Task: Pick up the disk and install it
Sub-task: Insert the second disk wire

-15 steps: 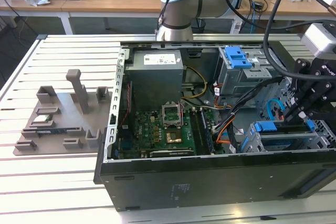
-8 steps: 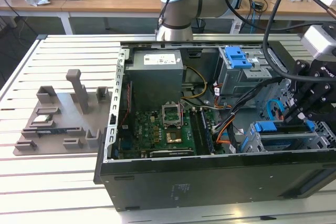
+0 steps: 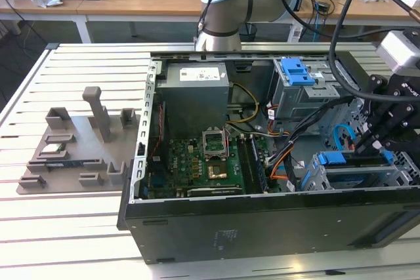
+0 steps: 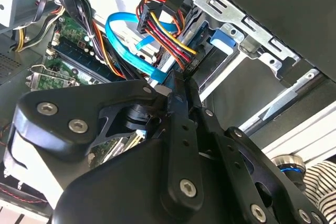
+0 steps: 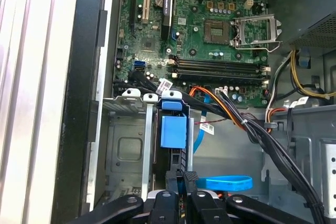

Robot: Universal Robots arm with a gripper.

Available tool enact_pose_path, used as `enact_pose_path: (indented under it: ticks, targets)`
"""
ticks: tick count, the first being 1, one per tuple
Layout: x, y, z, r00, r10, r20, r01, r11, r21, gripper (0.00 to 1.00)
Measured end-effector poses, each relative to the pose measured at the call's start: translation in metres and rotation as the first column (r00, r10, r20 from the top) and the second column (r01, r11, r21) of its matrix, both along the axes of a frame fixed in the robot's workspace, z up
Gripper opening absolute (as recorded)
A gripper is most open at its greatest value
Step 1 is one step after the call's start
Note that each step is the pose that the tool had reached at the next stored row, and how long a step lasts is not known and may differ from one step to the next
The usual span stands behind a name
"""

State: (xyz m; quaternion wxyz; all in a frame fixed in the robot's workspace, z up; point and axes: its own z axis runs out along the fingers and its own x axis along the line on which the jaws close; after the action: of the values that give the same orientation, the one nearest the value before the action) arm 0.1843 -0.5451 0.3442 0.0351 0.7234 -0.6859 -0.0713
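The black linkage gripper [image 3: 379, 141] hangs low inside the open black computer tower [image 3: 262, 224], at the grey metal drive bay [image 3: 341, 178] on the exterior view's right. Its fingers sit pinched narrow on a thin blue-edged slab standing on edge, which I judge to be the disk [image 5: 173, 131], blue plastic rails showing, already part-way down its slot. Held edgewise so it slides between the bay's 2 walls. Room is tight: black cable bundles [image 5: 262, 135] and a blue flat data cable [image 4: 126, 38] crowd close beside, with the green motherboard [image 3: 197, 165] further off.
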Motion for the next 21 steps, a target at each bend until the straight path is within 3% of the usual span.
enact_pose_path:
  ticks: [7, 12, 14, 15, 17, 21]
  targets:
    - [0.000, 0.0000, -0.0068, 1.0000, 0.000, -0.0065, 0.000, 1.0000, -0.0009, 0.16]
    - [0.000, 0.0000, -0.0083, 1.0000, 0.000, -0.0070, 0.000, 1.0000, 0.0004, 0.16]
    - [0.000, 0.0000, -0.0080, 1.0000, 0.000, -0.0068, 0.000, 1.0000, -0.0005, 0.24]
    - [0.000, 0.0000, -0.0063, 1.0000, 0.000, -0.0067, 0.000, 1.0000, -0.0010, 0.24]
    - [0.000, 0.0004, 0.0089, 1.0000, 0.000, -0.0068, 0.000, 1.0000, -0.0010, 0.24]
    - [0.000, 0.0009, 0.0166, 1.0000, 0.000, -0.0067, 0.000, 1.0000, -0.0010, 0.16]
